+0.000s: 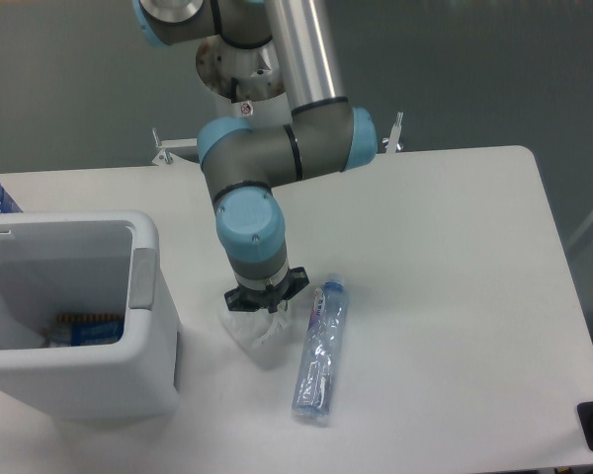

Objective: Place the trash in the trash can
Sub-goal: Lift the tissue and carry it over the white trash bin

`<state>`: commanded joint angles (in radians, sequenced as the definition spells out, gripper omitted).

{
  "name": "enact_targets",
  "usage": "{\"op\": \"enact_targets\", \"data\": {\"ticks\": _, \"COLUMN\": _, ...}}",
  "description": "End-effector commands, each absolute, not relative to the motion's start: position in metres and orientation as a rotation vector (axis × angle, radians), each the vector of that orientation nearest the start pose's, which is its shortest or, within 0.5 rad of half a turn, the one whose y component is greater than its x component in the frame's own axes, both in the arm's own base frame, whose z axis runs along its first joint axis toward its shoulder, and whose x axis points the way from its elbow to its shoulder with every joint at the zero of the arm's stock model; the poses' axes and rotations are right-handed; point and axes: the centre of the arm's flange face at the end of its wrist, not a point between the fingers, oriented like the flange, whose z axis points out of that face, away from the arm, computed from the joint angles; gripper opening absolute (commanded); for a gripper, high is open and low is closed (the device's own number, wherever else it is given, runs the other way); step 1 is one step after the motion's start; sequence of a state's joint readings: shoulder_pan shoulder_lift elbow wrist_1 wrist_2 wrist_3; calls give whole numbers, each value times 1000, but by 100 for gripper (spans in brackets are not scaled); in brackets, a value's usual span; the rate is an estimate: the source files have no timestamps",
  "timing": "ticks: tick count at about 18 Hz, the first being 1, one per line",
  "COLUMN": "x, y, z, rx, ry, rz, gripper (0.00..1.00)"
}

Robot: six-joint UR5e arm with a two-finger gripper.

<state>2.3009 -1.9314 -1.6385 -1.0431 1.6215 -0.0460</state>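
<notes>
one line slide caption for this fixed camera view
UR5e gripper over white crumpled wad, crushed bottle beside it, white trash can at left.

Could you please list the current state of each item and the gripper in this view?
Gripper: down over the white wad; fingers hidden, so grip unclear.
White wad: crumpled, on the table under the gripper.
Plastic bottle: crushed, lying flat on the table.
Trash can: upright, open, already holding something.
</notes>
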Motion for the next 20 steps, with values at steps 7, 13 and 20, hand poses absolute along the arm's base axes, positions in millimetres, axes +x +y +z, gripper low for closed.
{"op": "enact_targets", "data": {"ticks": 7, "x": -346, "y": 547, "z": 434, "rx": -2586, "ry": -1137, "rz": 182, "gripper": 0}}
{"op": "enact_targets", "data": {"ticks": 13, "x": -377, "y": 508, "z": 538, "rx": -2294, "ry": -1130, "rz": -96, "gripper": 0}}
{"op": "enact_targets", "data": {"ticks": 20, "x": -339, "y": 503, "z": 589, "rx": -2166, "ry": -998, "rz": -369, "gripper": 0}}
